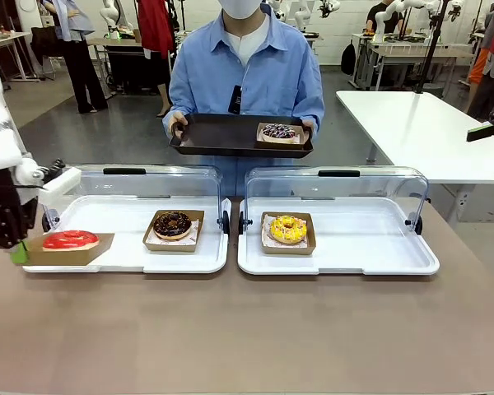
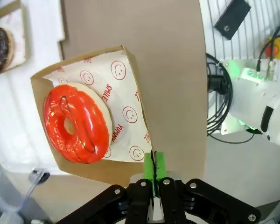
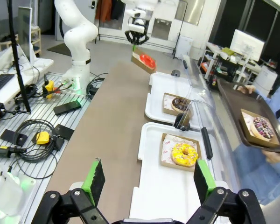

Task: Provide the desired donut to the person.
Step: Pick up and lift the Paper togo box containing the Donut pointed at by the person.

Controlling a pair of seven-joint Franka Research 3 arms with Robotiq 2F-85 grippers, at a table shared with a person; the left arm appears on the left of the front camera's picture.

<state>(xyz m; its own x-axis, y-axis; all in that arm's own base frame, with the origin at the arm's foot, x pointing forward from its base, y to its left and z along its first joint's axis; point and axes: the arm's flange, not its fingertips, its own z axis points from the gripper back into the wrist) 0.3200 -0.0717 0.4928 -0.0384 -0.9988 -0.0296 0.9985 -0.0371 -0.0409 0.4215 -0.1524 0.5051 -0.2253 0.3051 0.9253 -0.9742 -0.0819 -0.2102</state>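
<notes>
My left gripper (image 1: 18,249) is shut on the corner of a cardboard tray (image 2: 130,84) that holds a red-glazed donut (image 1: 70,239). It holds the tray over the left end of the left white tray (image 1: 123,265). The green pads (image 2: 158,168) pinch the cardboard rim beside the red donut (image 2: 74,122). My right gripper (image 3: 148,181) hangs open and empty to the right of the right white tray (image 3: 151,196), and its green pads (image 1: 482,132) show at the far right. The person (image 1: 247,74) stands across the table holding a dark tray (image 1: 222,136) with a purple-sprinkled donut (image 1: 278,132).
A chocolate donut (image 1: 173,224) sits in the left white tray and a yellow donut (image 1: 287,229) in the right white tray (image 1: 354,263). Both clear lids (image 1: 148,183) stand raised at the back. Brown table surface (image 1: 247,329) lies in front. A white table (image 1: 412,123) is at the back right.
</notes>
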